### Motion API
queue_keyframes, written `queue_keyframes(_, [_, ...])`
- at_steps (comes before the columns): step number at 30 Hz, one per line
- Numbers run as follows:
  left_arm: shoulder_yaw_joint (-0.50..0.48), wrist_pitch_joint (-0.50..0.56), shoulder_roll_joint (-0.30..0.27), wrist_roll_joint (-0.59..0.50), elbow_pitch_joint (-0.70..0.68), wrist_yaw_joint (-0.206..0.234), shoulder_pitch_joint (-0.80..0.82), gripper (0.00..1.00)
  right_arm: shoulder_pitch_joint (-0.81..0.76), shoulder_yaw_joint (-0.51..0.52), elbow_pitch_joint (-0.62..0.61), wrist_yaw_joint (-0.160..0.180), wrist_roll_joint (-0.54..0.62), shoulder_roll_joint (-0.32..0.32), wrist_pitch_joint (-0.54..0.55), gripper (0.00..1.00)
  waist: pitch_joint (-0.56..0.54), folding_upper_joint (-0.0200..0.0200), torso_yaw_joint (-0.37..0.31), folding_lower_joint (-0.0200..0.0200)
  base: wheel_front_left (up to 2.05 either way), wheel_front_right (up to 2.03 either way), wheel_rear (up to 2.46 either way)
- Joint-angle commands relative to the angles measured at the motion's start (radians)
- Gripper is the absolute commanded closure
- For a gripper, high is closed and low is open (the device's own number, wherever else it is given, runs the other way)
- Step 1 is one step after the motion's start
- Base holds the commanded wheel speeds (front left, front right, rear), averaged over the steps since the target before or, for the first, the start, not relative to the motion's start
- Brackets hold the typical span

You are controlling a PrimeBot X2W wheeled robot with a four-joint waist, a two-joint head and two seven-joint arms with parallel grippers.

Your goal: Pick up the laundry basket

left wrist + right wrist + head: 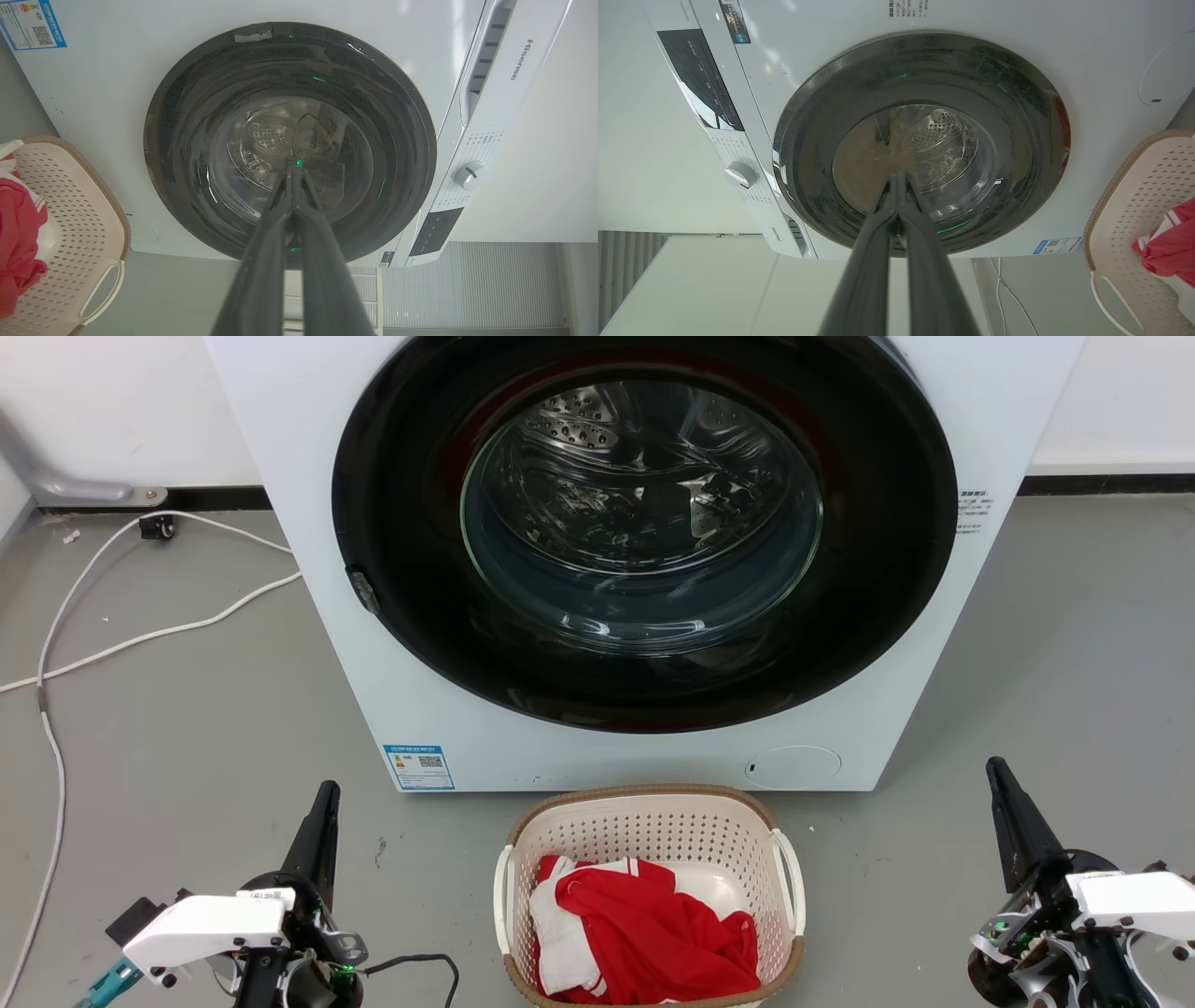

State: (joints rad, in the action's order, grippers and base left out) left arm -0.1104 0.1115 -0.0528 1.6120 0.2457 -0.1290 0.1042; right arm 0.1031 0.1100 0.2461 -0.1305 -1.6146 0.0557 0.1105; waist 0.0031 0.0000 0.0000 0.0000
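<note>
The laundry basket [653,831], cream-white and perforated with a brown rim and white side handles, stands on the floor at bottom centre of the head view, holding red and white cloth [644,933]. Its wall shows at the left edge of the left wrist view [70,224] and at the right edge of the right wrist view [1139,219]. My left gripper [327,793] sits to the basket's left, shut and empty, with fingers touching at the tips [293,173]. Right of the basket, my right gripper [995,767] is likewise shut on nothing [896,177]. Both stand well apart from the handles.
A white front-loading washing machine [373,644] with a round dark glass door [644,523] stands directly behind the basket. White cables [140,635] trail over the grey floor at the left. Open floor lies on both sides of the basket.
</note>
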Motion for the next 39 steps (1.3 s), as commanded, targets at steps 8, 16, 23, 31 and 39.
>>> queue_keyframes(8, [-0.004,0.001,0.001,-0.005,0.001,-0.003,0.009,1.0,0.011,0.002,0.001,0.0,0.005,-0.004,0.002,1.0,0.0,0.0,0.0,0.0,0.0,0.0,0.0])
queue_keyframes(16, [-0.004,0.002,0.001,-0.005,0.001,-0.003,0.009,1.0,0.012,0.003,0.002,0.0,0.005,-0.005,0.002,1.0,0.0,0.0,0.0,0.0,0.0,0.0,0.0])
queue_keyframes(23, [-0.001,0.0,0.001,0.0,0.0,0.0,0.0,0.0,0.0,0.001,0.0,0.0,0.004,-0.001,0.0,0.0,0.0,0.0,0.0,0.0,0.0,0.0,0.0])
queue_keyframes(31, [0.037,-0.032,0.002,-0.011,0.009,0.001,-0.01,0.0,-0.022,-0.019,-0.01,0.0,0.015,-0.002,-0.028,0.0,-0.002,0.0,0.001,0.0,0.0,0.0,0.0])
queue_keyframes(39, [0.06,-0.072,0.002,-0.081,0.002,0.0,-0.008,0.0,-0.036,-0.046,-0.026,0.0,0.067,0.008,-0.071,0.0,-0.005,0.0,0.003,0.0,0.0,0.0,0.0])
